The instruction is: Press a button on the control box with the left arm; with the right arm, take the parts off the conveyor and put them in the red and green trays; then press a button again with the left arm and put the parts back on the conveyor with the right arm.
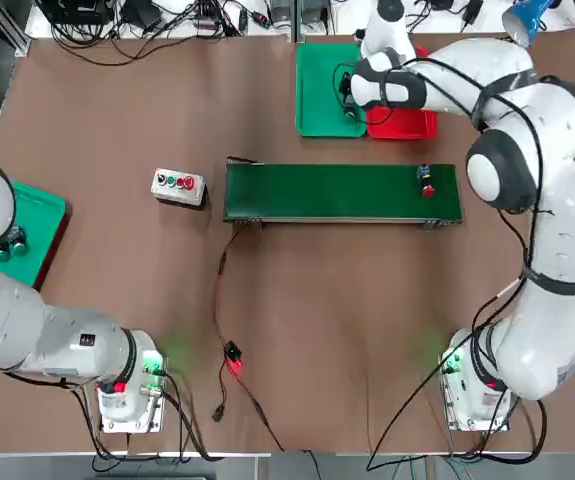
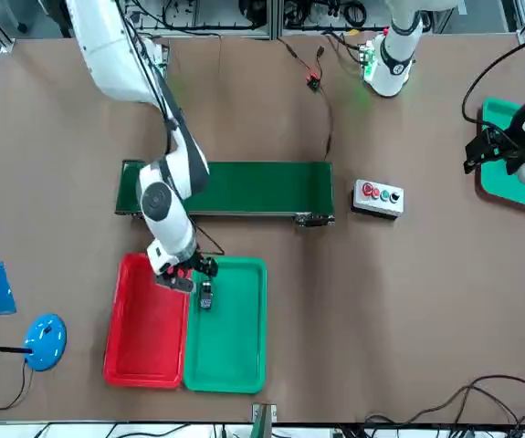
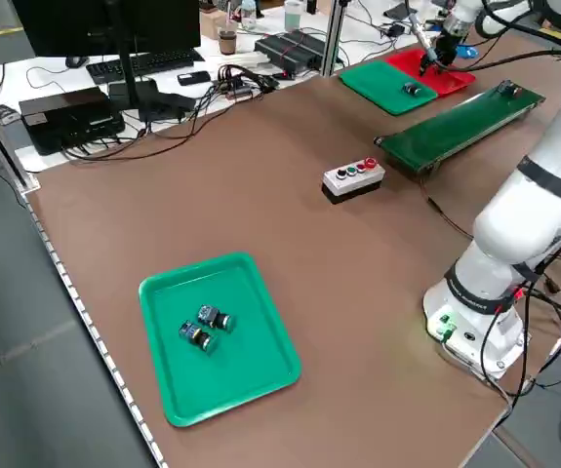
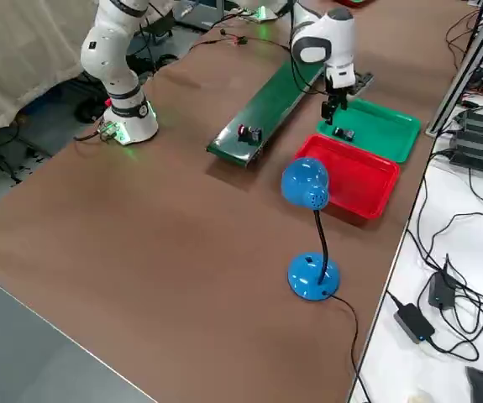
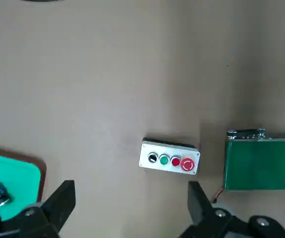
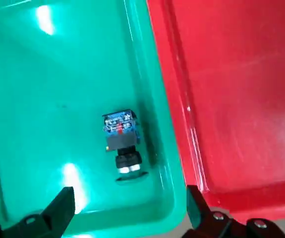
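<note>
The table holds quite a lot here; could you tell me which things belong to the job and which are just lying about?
Job:
- control box
- conveyor
- red-capped part on the belt
- part in the green tray
- red tray
- right gripper, open
- left gripper, open

Lying about:
- blue desk lamp
- lone green tray

Brown table (image 3: 260, 195) as landmark: blue desk lamp (image 4: 308, 189) on one corner; beside it, white bench (image 3: 75, 68) bearing monitor (image 3: 104, 24), keyboard (image 3: 129, 63), cables.
</note>
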